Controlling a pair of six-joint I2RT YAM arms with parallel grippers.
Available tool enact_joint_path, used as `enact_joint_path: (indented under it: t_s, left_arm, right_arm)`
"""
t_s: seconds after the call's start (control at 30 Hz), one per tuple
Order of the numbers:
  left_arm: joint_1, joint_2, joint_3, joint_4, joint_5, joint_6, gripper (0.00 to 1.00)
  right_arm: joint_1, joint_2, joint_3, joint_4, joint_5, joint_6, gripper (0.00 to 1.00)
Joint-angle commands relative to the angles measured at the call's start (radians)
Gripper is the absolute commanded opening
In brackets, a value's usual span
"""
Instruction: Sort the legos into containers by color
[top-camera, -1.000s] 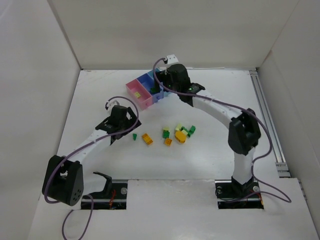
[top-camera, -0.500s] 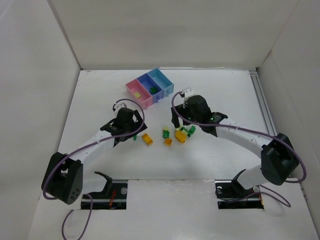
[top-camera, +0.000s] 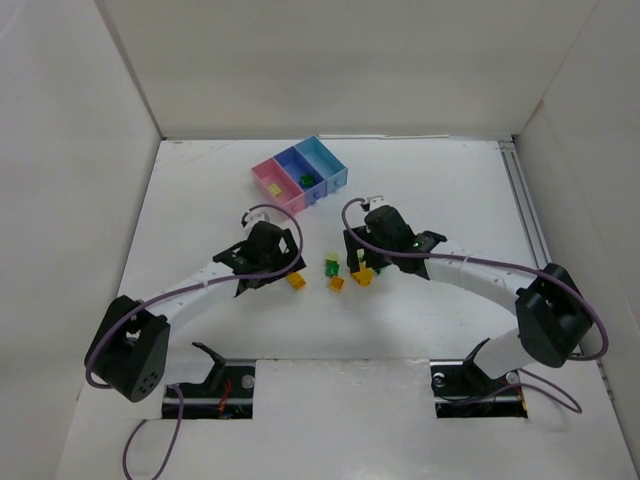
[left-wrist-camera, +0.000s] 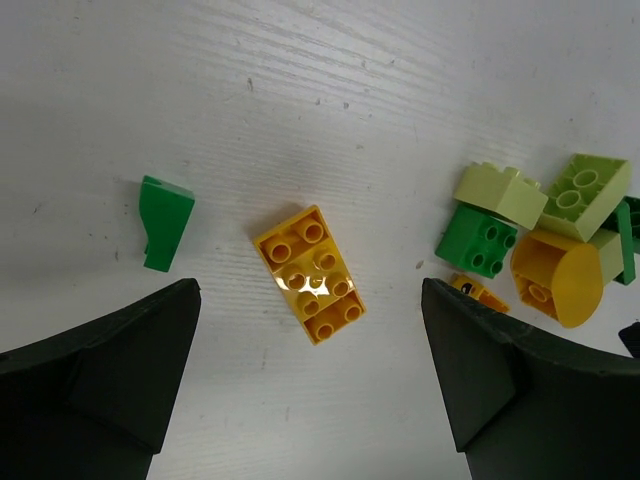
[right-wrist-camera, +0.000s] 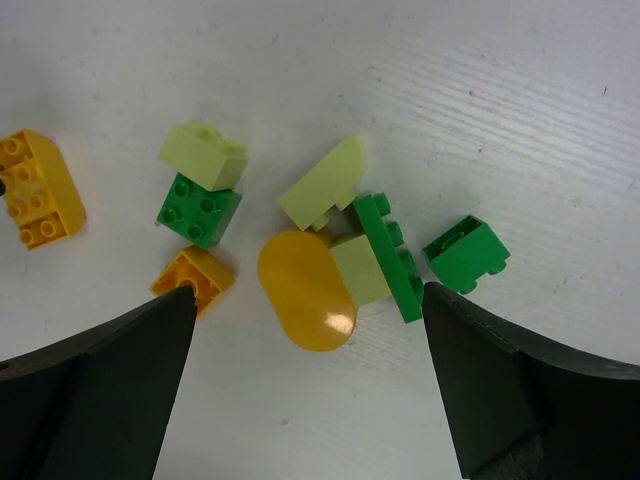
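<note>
The legos lie loose on the white table. An orange-yellow studded brick (left-wrist-camera: 308, 273) sits between and just ahead of my left gripper's (left-wrist-camera: 310, 322) open fingers, with a dark green sloped brick (left-wrist-camera: 164, 222) to its left. My right gripper (right-wrist-camera: 306, 312) hangs open over a pile: an orange-yellow rounded brick (right-wrist-camera: 303, 288), a pale cube (right-wrist-camera: 358, 268), a dark green plate (right-wrist-camera: 386, 255) and a dark green brick (right-wrist-camera: 465, 254). The containers stand at the back: a pink bin (top-camera: 266, 178), a purple-blue bin (top-camera: 293, 165) and a light blue bin (top-camera: 322, 158).
More legos lie left of the pile: a pale brick (right-wrist-camera: 203, 154) on a green one (right-wrist-camera: 198, 209), and a small orange brick (right-wrist-camera: 195, 279). A yellow piece (top-camera: 273, 189) lies in the pink bin, a green piece (top-camera: 306, 179) in the purple-blue one. White walls enclose the table.
My right arm has swung from the bins back down to the lego pile. My left gripper has moved right, over the orange-yellow brick. Both stay open.
</note>
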Motion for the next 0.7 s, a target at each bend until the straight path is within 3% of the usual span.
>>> enact_joint_path:
  t_s: [0.0,0.2,0.37,0.67]
  left_arm:
    - [-0.002,0.0,0.004,-0.017,-0.029,0.002,0.91]
    - [-0.002,0.0,0.004,-0.1,-0.154,-0.032,0.91]
    - [-0.002,0.021,-0.005,-0.123,-0.199,-0.055,0.85]
    - [0.02,0.113,0.015,-0.089,-0.242,-0.064,0.59]
  right_arm:
    - [0.011,0.024,-0.002,-0.023,0.029,0.034,1.0]
    - [0.044,0.012,0.027,-0.013,0.041,0.012,1.0]
    - [0.053,0.001,0.027,-0.013,0.05,0.003,1.0]
    - [0.053,-0.008,0.045,-0.031,0.05,0.003,1.0]
